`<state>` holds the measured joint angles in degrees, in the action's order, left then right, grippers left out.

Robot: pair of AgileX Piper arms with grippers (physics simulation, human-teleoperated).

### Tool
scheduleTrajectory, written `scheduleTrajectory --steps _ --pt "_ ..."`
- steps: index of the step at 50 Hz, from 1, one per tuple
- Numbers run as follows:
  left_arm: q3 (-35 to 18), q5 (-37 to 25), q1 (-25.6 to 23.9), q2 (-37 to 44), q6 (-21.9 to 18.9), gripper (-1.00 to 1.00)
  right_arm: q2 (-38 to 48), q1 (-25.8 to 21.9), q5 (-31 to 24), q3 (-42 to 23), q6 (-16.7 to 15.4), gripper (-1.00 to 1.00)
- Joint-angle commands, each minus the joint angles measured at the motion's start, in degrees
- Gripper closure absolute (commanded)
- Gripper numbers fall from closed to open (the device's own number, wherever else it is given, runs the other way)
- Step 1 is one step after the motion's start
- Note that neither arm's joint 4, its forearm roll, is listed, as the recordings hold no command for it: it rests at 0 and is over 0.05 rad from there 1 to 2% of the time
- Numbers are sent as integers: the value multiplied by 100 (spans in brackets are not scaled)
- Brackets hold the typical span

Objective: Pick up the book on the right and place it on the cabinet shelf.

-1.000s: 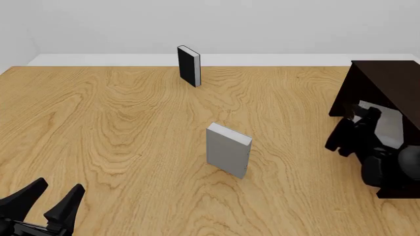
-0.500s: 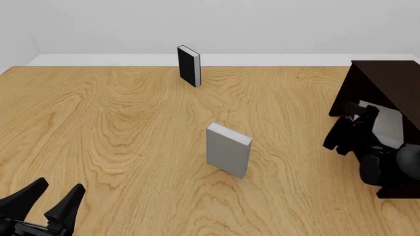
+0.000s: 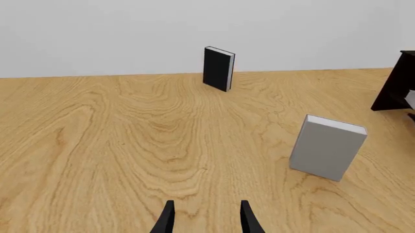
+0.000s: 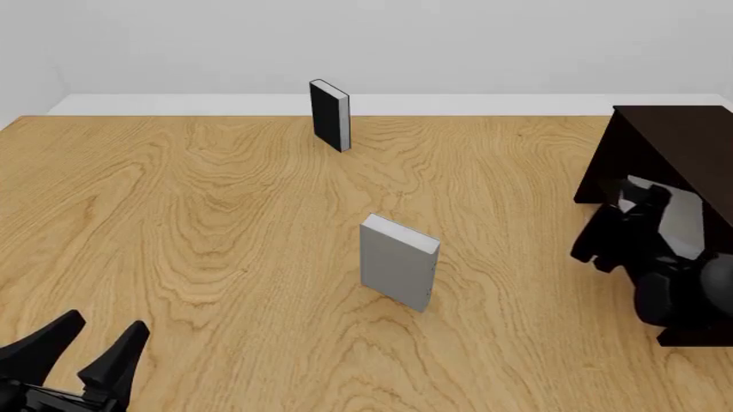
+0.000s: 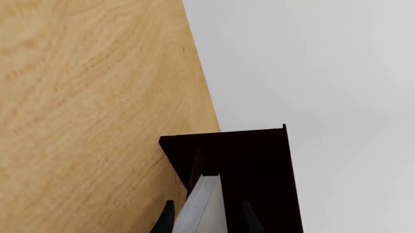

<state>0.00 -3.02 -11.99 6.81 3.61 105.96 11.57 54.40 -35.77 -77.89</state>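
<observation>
The book (image 4: 678,221), light grey with white page edges, sits in the mouth of the dark brown cabinet (image 4: 675,142) at the right edge of the table. My right gripper (image 4: 641,202) is around it. In the right wrist view the book (image 5: 202,204) runs between the fingers into the cabinet shelf (image 5: 253,150). It lies close to one finger, with a dark gap to the other, so the right gripper (image 5: 206,221) is open. My left gripper (image 4: 106,323) rests open and holds nothing at the near left corner, also seen as the left gripper (image 3: 206,208) in its wrist view.
A second grey book (image 4: 396,266) stands upright mid-table, the same grey book (image 3: 326,151) in the left wrist view. A thin black book (image 4: 329,114) stands near the far edge. Bare wood lies between the left gripper and the books.
The right arm shifted slightly left, then back right and a little lower. The book stays in the cabinet's mouth. The left arm and the other books have not moved.
</observation>
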Motion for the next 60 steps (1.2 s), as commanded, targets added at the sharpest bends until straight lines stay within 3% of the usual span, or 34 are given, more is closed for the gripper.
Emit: scheduleTrajectory --steps 1,60 --pt "0 8 -5 13 -1 -100 -78 113 15 76 13 -100" --pt "0 23 -36 55 2 -100 -336 809 302 675 153 -100"
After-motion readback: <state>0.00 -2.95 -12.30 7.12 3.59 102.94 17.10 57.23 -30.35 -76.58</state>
